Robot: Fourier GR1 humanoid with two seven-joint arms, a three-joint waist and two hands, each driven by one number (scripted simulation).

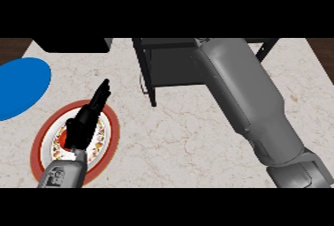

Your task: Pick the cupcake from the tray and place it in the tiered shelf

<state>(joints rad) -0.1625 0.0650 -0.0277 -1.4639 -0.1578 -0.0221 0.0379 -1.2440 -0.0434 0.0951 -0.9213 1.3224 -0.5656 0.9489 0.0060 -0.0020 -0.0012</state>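
Note:
The tray is a round one with a red rim (40, 145) and a patterned middle, lying at the lower left of the counter. My left hand (81, 126) hovers over it, open, with straight fingers pointing away from me. No cupcake shows on the tray or anywhere else. The black tiered shelf (171, 66) stands at the back centre. My right forearm (251, 101) stretches up over the shelf's right part. Its hand lies past the upper end of the forearm and does not show.
A blue plate (20, 86) sits at the left edge, behind the tray. A black object (72, 44) stands at the back left. The pale marble counter (176, 141) lies between the two arms.

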